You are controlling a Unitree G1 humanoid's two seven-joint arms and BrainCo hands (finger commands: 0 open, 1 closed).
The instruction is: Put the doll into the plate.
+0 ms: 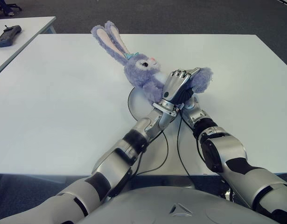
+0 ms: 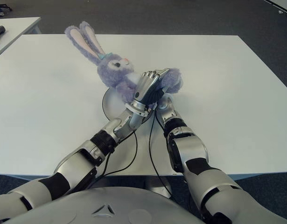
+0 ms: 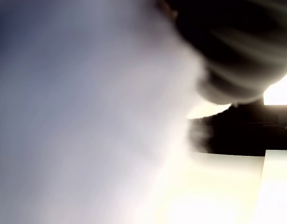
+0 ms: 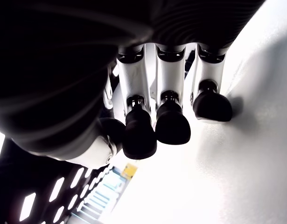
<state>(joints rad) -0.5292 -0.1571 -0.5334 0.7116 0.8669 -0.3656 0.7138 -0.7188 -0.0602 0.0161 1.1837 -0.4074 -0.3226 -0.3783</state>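
A purple plush rabbit doll (image 1: 143, 66) with long pink-lined ears lies on the white table (image 1: 59, 98). Its body is over a round white plate (image 1: 133, 100), and its head and ears reach past the plate's far rim. My left hand (image 1: 182, 77) lies on the doll's body with the fingers curled into the plush; purple fur (image 3: 87, 116) fills the left wrist view. My right hand (image 1: 193, 101) shows just behind and under the left one, mostly hidden by it. In its wrist view its fingers (image 4: 157, 126) point down at a white surface and hold nothing.
A second white table (image 1: 22, 28) stands at the far left with a black controller (image 1: 8, 35) on it. Black cables (image 1: 165, 151) hang between my forearms near the front edge. Dark carpet (image 1: 180, 16) lies beyond the table.
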